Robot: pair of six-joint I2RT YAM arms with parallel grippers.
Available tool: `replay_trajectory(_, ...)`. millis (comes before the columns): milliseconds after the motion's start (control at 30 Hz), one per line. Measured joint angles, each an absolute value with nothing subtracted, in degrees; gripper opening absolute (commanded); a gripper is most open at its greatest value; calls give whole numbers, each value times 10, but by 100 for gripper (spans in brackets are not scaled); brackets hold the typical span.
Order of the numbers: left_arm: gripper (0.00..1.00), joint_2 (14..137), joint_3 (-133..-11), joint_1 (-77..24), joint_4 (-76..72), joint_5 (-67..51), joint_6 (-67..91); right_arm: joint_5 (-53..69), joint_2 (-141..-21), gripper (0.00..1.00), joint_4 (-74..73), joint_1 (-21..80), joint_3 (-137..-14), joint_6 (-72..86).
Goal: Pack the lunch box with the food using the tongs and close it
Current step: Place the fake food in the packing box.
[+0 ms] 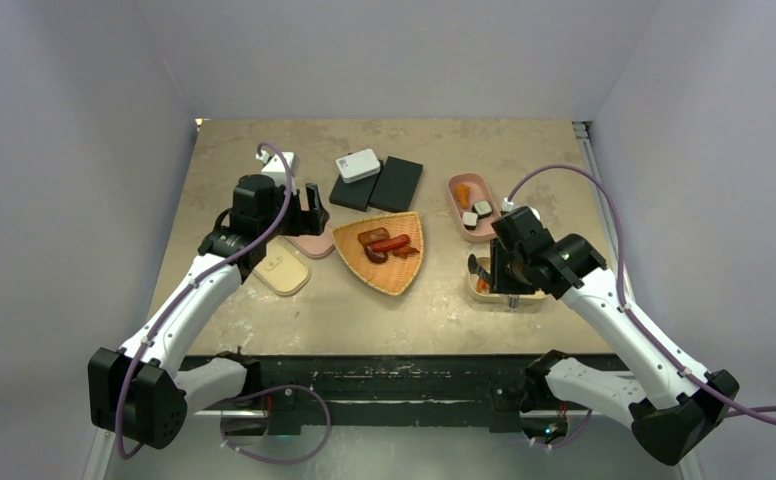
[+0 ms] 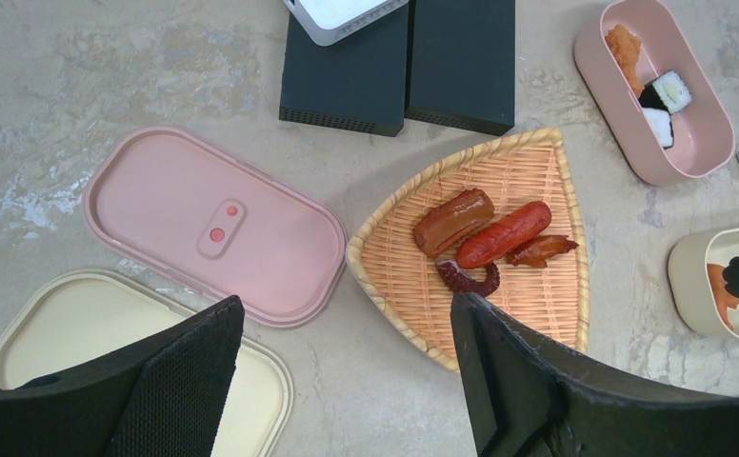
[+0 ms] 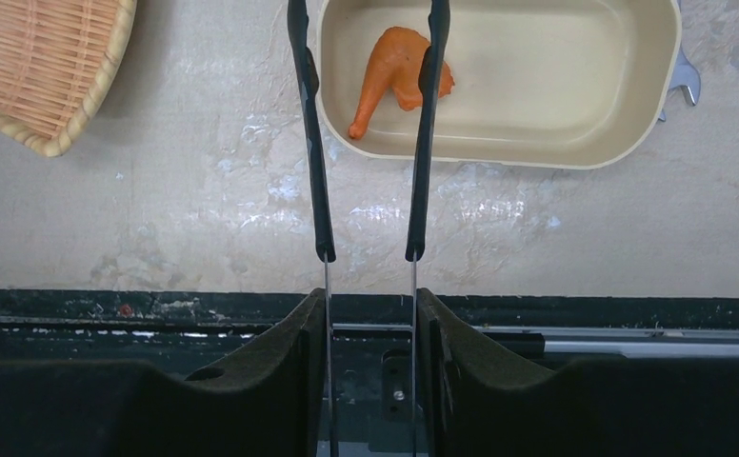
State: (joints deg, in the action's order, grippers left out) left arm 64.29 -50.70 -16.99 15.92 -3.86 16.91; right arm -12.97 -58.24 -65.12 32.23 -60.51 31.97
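Clamping tongs [image 3: 425,143], right end effector [image 3: 370,305]; tips over cream box [image 3: 556,86].

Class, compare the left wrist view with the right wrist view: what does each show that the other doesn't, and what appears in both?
Left wrist only: the pink lid, the cream lid, the pink box holding sushi-like pieces, two black boxes, and the sausages on the wicker tray.
Right wrist only: the right end effector gripping the tongs, and the table's dark front edge.
Both: the wicker tray, the cream box with an orange piece inside, and the small spanner beside it.
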Motion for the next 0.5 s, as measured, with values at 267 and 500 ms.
replay_trajectory(267, 79, 643, -507, -170, 159, -39, 169, -136, -588, 36, -651, 322, -605, 326)
replay_trajectory(500, 79, 643, -507, -170, 159, -39, 169, -126, -592, 35, -628, 322, -605, 334)
